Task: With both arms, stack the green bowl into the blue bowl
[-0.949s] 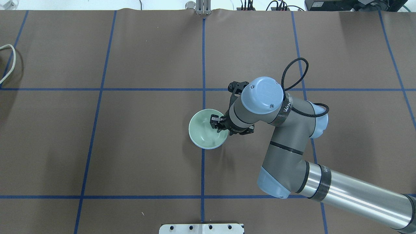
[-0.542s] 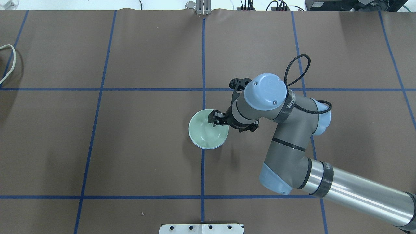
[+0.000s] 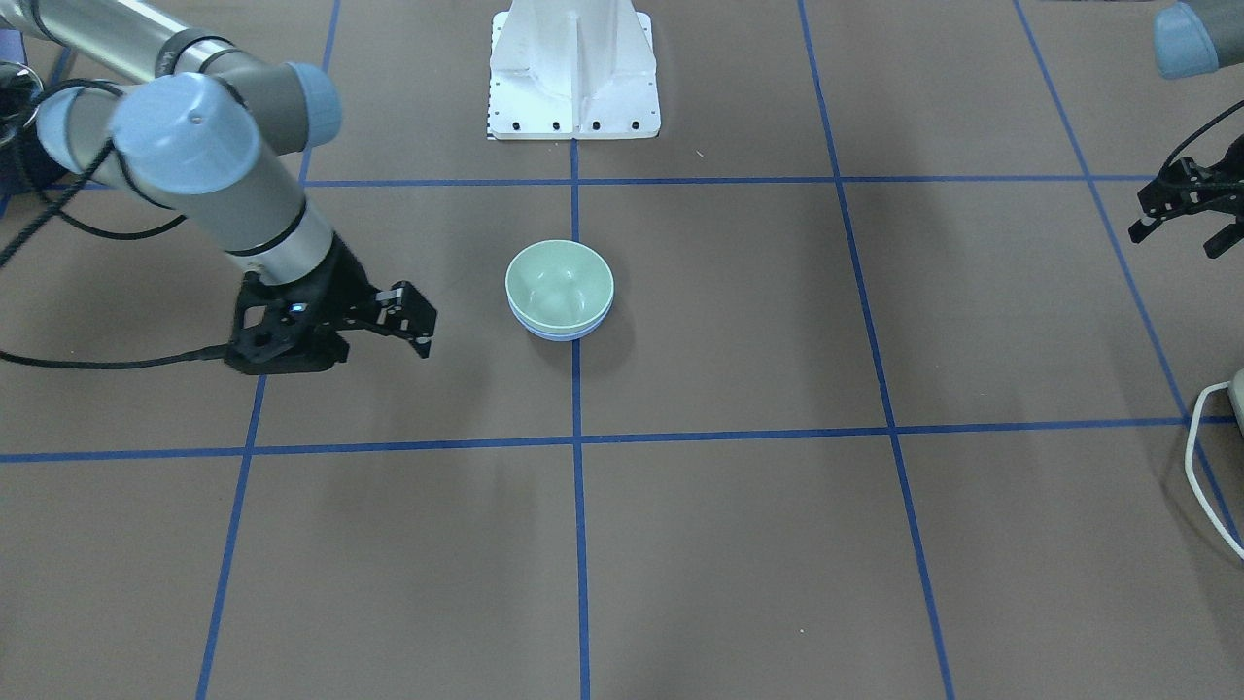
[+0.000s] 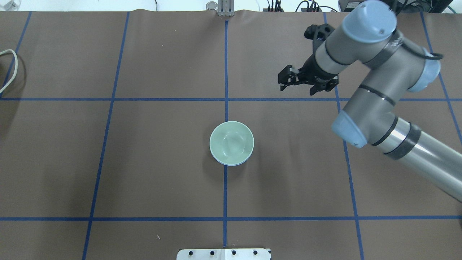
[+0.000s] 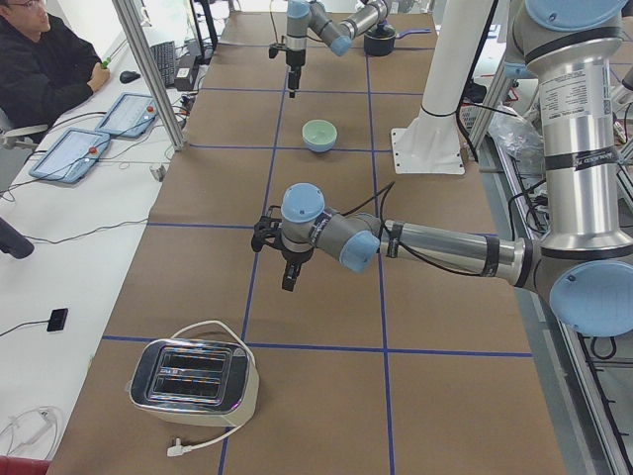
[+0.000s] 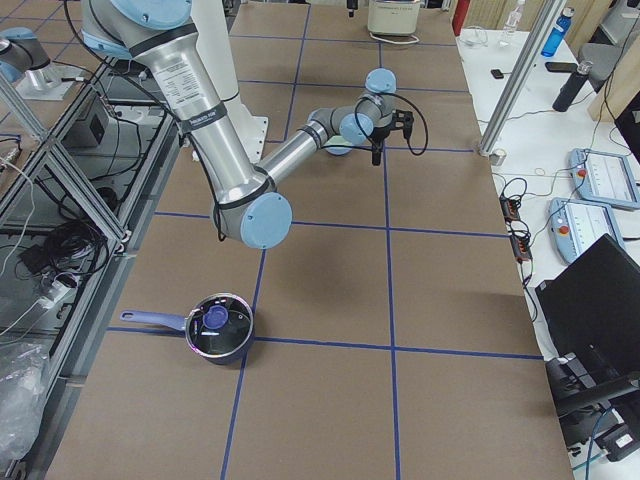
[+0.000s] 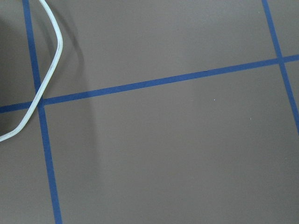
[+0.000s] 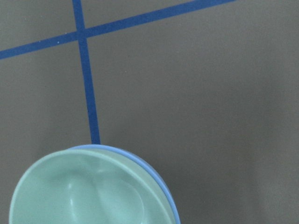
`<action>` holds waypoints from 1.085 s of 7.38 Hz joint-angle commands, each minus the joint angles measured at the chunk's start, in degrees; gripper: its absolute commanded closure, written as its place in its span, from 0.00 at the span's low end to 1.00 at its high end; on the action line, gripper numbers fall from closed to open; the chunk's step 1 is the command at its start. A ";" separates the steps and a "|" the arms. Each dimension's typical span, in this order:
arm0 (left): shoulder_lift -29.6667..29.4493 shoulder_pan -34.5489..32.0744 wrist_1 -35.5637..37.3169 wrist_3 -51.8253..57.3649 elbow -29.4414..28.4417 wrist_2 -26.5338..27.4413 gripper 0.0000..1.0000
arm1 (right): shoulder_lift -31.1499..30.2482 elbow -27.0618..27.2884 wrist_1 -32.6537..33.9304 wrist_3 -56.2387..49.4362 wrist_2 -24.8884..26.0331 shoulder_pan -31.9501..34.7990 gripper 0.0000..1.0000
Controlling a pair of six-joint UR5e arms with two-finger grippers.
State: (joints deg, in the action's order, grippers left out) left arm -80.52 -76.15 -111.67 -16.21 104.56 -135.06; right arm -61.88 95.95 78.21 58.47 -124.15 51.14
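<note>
Seen from the front, the green bowl [image 3: 559,282] sits nested in the blue bowl [image 3: 562,334] at the table's [image 3: 777,544] middle, so the stacking looks done. The right gripper [image 3: 416,319] hangs beside them, jaws parted and empty, while the left gripper [image 3: 1186,209] is cut off at the table's left end, its jaws also open. Overhead, the right gripper is nearer the far edge, well apart from the bowls. Its wrist camera shows only a sliver of blue rim, so seating looks complete.
</note>
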 commanded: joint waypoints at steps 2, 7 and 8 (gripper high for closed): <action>-1.29 -4.27 0.83 4.96 -3.48 -0.20 0.02 | -5.62 -7.86 0.01 -24.65 -10.29 16.49 0.00; -12.02 -9.98 6.38 10.49 -13.94 -3.62 0.02 | -10.45 -16.05 0.09 -45.17 -11.29 28.46 0.00; -12.20 -10.07 6.38 10.50 -13.94 -3.63 0.02 | -10.72 -16.06 0.44 -45.37 -12.08 30.23 0.00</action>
State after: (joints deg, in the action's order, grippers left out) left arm -92.13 -85.80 -105.40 -6.11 91.26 -138.42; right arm -72.04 80.45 78.27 14.97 -135.48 78.76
